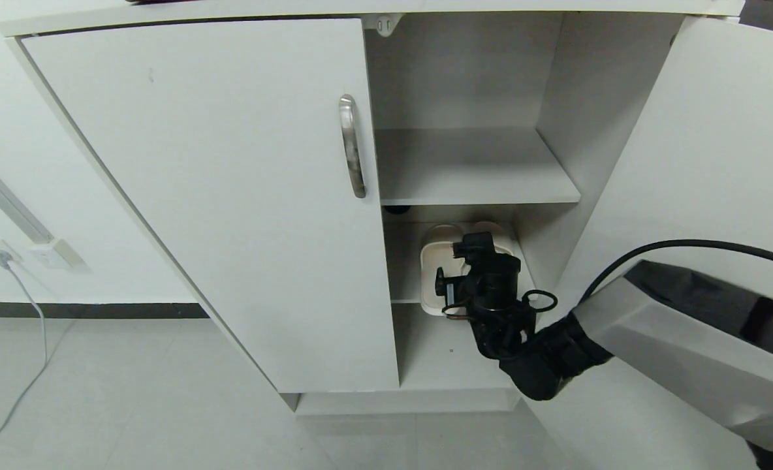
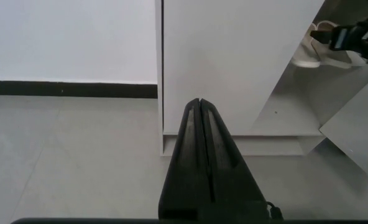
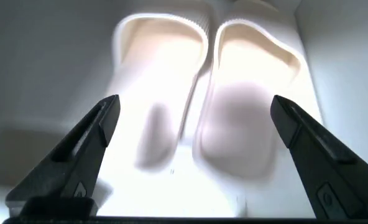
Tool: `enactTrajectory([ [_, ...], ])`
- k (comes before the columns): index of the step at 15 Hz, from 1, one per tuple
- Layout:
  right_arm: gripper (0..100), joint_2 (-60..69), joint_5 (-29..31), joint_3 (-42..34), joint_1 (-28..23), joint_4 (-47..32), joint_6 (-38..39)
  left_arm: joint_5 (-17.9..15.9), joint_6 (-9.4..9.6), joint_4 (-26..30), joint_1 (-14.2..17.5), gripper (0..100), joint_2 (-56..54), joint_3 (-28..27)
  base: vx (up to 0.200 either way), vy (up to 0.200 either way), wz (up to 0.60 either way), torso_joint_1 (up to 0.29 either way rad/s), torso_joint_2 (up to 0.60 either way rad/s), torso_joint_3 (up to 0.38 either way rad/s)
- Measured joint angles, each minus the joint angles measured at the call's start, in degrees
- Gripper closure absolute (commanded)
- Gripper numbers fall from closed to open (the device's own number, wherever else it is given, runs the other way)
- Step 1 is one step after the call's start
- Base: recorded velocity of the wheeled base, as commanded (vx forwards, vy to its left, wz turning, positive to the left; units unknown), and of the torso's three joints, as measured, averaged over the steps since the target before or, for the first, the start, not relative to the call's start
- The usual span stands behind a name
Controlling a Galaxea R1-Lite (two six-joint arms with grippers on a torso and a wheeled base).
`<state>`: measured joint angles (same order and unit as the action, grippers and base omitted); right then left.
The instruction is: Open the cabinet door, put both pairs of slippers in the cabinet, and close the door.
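Pair of cream slippers (image 1: 436, 260) (image 3: 234, 124): being kept side by side on the lower shelf (image 1: 403, 267) in the right-hand compartment of the white cabinet (image 1: 465, 65), beneath the upper shelf (image 1: 471, 166). Right gripper (image 1: 471, 256) (image 3: 194, 104): being held inside the compartment just before the slippers, jaws spread wide, nothing being pinched. Right door (image 1: 719, 163): being left swung open. Left door (image 1: 217, 196) with metal handle (image 1: 352, 147): being kept closed. Left gripper (image 2: 199, 104): being held low above the tiled floor (image 2: 78, 155) near the cabinet base, fingers pressed together.
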<state>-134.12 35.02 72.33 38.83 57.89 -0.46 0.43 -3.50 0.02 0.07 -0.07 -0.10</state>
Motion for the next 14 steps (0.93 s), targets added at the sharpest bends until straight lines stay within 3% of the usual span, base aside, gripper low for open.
enactTrajectory([
  [3, 0, 7.6, 0.0, -14.4, 3.7, 5.2, 0.1, 0.0, -0.06, 0.0, 0.0, 100, 0.0, 0.0, 0.000, 0.000, 0.00, 0.000, 0.00, 0.000],
  [6, 0, 12.4, -0.1, -23.3, 6.6, 8.7, 0.0, 0.0, -0.17, 0.0, 0.0, 100, 0.0, 0.0, 0.000, 0.000, 0.00, 0.000, 0.00, 0.000],
  [10, 0, 13.8, -0.2, -24.2, 7.6, 9.1, -0.2, -0.2, -0.85, 0.0, 0.0, 100, 0.0, 0.0, -0.150, 0.000, 0.00, 0.003, 0.00, 0.001],
  [14, 0, 14.0, -0.1, -24.4, 7.9, 9.2, -0.4, -0.1, -0.62, 0.0, 0.0, 100, 0.0, 0.0, 0.000, 0.000, 0.00, 0.000, 0.00, 0.000],
])
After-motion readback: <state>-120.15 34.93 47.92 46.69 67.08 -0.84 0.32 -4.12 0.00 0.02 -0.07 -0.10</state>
